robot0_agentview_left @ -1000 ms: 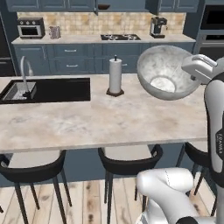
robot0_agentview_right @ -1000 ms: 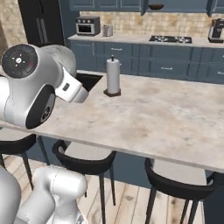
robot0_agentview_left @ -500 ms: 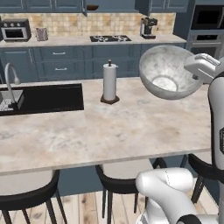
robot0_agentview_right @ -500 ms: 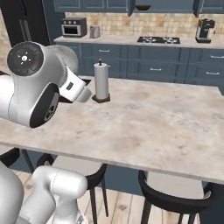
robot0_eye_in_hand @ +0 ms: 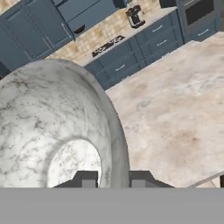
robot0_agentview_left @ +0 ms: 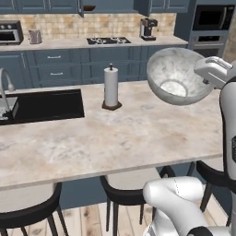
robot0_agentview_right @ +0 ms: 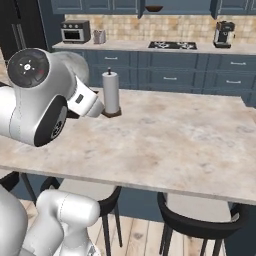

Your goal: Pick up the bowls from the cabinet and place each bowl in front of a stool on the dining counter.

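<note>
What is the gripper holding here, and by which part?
The gripper holds the grey-white marbled bowl by its rim, one fingertip inside the wall and one outside, carrying it tilted above the dining counter.

no readable text, labels, brands or numbers anywhere; faint dark marking on the arm link [robot0_agentview_left: 233, 150] at right edge of left base view, too small to read
</note>
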Tool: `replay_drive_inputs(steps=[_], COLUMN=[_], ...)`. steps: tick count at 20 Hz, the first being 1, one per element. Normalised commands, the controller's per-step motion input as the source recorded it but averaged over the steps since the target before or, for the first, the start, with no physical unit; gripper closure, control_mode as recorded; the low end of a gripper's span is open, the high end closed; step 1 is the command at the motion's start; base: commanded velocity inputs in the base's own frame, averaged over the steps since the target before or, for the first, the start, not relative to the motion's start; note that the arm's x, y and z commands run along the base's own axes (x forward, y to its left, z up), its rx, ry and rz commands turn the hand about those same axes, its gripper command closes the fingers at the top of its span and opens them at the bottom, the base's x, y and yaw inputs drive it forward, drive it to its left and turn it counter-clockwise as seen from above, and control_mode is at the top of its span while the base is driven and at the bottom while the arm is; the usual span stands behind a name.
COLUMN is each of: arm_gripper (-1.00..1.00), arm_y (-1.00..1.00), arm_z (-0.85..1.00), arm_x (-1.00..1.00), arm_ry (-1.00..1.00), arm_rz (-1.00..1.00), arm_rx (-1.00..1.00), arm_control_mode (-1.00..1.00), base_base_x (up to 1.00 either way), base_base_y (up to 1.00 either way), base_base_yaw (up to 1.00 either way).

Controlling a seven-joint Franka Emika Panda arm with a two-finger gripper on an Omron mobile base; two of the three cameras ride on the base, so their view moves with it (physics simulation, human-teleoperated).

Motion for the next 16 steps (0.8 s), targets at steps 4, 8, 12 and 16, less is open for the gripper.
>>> replay_drive_inputs(steps=[4,8,12,16], arm_gripper=[1.00,1.00,1.00,1.00], arm_y=[0.00,0.00,0.04,0.12], arm_z=[-0.04,-0.29,-0.49,-0.54], arm_x=[0.07,0.25,0.26,0.26], arm_ry=[0.00,0.06,0.09,0.07], arm_rz=[-0.04,-0.11,-0.05,0.00], arm_rx=[0.00,0.00,0.00,0.00], arm_control_mode=[-1.00,-1.00,-1.00,-1.00], base_base_x=[0.24,0.00,0.00,0.00], base_base_y=[0.06,0.00,0.00,0.00], base_base_yaw=[-0.13,0.00,0.00,0.00])
